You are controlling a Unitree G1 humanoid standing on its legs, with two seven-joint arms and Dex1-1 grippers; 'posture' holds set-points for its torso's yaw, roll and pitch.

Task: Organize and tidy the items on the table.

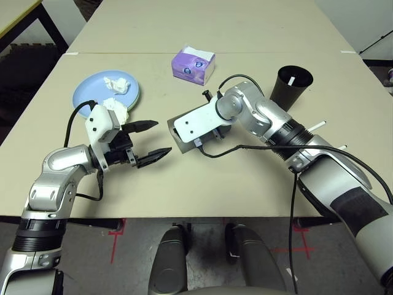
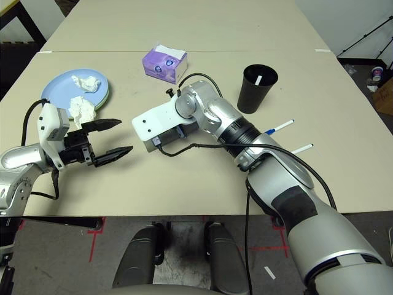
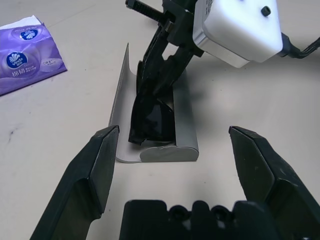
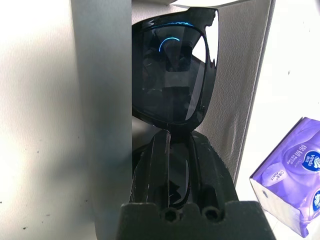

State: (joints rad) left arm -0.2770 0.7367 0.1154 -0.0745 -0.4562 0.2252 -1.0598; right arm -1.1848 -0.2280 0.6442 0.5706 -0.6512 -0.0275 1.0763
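The grey glasses case (image 3: 186, 131) lies open on the table (image 1: 245, 184), with the black sunglasses (image 3: 152, 117) resting in it. My right gripper (image 3: 159, 82) reaches into the case and is shut on the sunglasses (image 4: 170, 85). My left gripper (image 1: 161, 137) hovers open just left of the case, holding nothing. At the back left, a light blue plate (image 1: 89, 92) stacked on a pale green one carries two tissue wads (image 1: 118, 83) (image 1: 116, 107). Two white pens (image 2: 279, 127) (image 2: 302, 148) lie to the right, near the black cup (image 1: 293, 86).
A purple tissue pack (image 1: 193, 64) sits behind the case. A second beige tabletop joins at the back. A yellow-edged table (image 1: 18, 15) stands at the far left corner. The cup has something white inside it.
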